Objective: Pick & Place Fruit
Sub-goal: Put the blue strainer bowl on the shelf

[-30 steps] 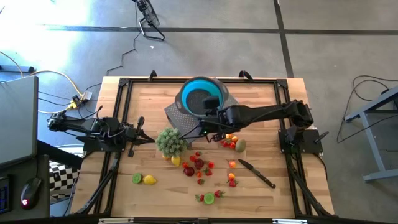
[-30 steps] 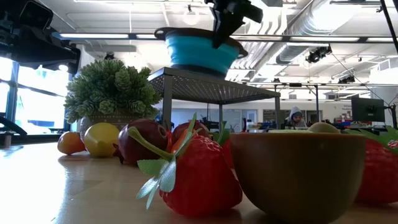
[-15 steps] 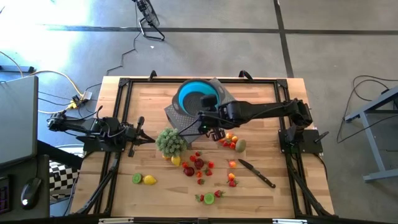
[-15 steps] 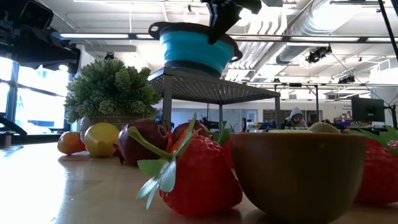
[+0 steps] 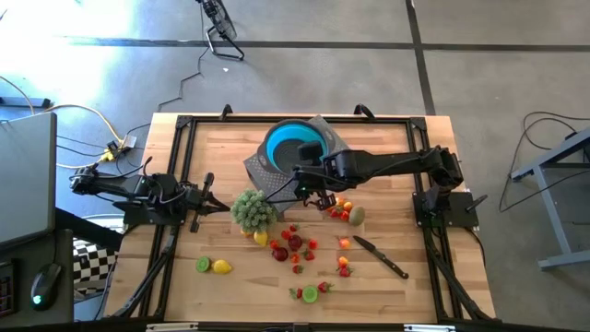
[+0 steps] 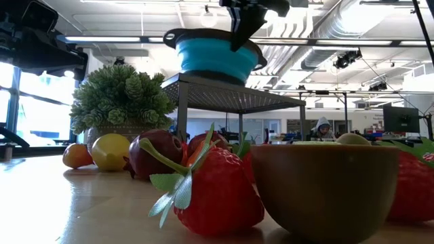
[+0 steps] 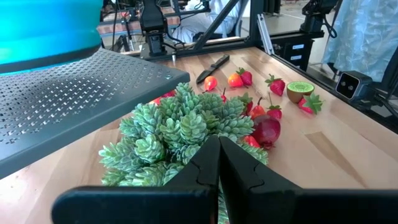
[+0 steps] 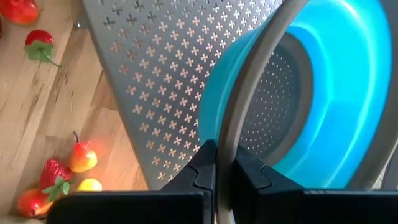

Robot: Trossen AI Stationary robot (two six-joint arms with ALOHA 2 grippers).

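The right end effector (image 5: pixel 307 175) sits at the near rim of the blue bowl (image 5: pixel 297 145), which rests on a perforated grey metal stand (image 5: pixel 258 169) at about 12 o'clock on the worktop (image 5: pixel 387 148). In the right wrist view its fingers (image 8: pixel 205 163) are pressed together on the bowl's grey rim (image 8: pixel 249 81), so it is pinching the bowl and carries no fruit. The fruit (image 5: pixel 295 244) lies scattered across the worktop's middle and front, all toward 6 o'clock from that end effector: the closest pieces, a small cluster with a brownish-green piece (image 5: pixel 356 216), lie near it at roughly 5 o'clock, the red group around the dark red piece lies farther toward 6 o'clock, and a lime-green and yellow pair (image 5: pixel 213 266) sits well apart toward 7 o'clock. The pieces are rounded, so no long axis constrains the approach. The right arm looks the nearer one to the closest cluster, but it would have to let go of the bowl's rim first. The left end effector (image 5: pixel 205 197) waits at 9 o'clock, fingers pressed together on nothing, just beside a green artificial plant (image 5: pixel 253 209) that stands between it and most of the fruit. A black-handled knife (image 5: pixel 380 257) lies toward 4 o'clock.
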